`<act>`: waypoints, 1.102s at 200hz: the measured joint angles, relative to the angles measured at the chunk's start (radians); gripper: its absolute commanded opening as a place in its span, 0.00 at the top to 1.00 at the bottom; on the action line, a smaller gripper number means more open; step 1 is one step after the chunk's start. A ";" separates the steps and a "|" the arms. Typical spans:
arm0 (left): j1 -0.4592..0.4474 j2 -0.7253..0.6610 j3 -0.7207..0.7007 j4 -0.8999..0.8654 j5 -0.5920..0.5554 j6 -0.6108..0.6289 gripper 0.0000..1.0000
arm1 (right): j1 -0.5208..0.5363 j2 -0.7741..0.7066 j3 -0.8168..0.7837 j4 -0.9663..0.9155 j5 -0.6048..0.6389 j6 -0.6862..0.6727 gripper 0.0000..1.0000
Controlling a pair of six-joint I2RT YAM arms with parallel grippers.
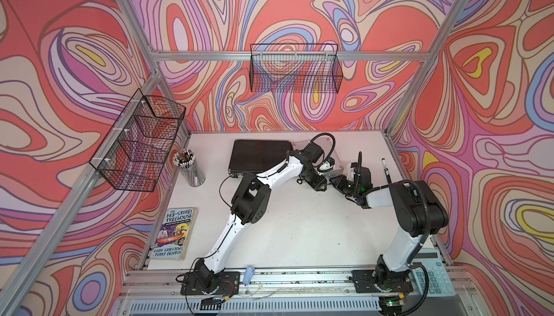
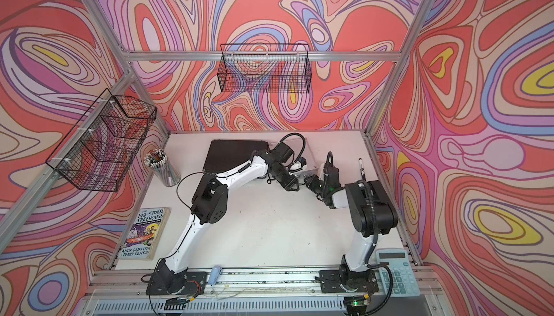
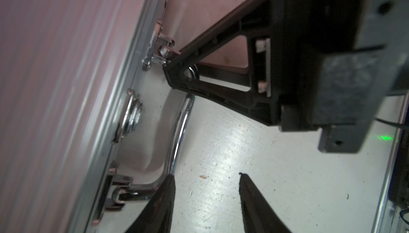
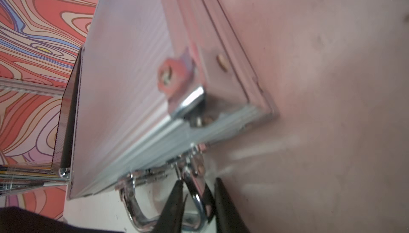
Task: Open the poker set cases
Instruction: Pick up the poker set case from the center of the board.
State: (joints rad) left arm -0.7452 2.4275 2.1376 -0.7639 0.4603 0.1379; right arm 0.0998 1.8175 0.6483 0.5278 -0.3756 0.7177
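Note:
Two poker set cases lie at the back of the table, both with lids down. The wider black case (image 1: 259,155) is on the left. The ribbed silver case (image 1: 337,152) sits beside it, half hidden by my left arm. My right gripper (image 4: 198,182) is closing on the right end of the silver case's chrome handle (image 4: 137,212). In the left wrist view a right finger (image 3: 221,50) is at that end of the handle. My left gripper (image 3: 205,176) stands open over bare table at the other end of the handle (image 3: 179,132), holding nothing.
A cup of pencils (image 1: 192,167) stands left of the black case. A paperback book (image 1: 175,233) lies at the front left. A marker (image 1: 386,169) lies at the right edge and a calculator (image 1: 431,275) at the front right. Wire baskets (image 1: 295,68) hang on the walls.

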 measured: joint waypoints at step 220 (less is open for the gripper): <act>0.000 0.058 0.141 -0.092 -0.067 0.107 0.52 | 0.000 -0.118 0.029 -0.230 -0.008 0.122 1.00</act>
State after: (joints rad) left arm -0.7452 2.4851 2.2784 -0.8555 0.3935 0.2447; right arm 0.0998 1.6993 0.6773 0.2981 -0.3836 0.8398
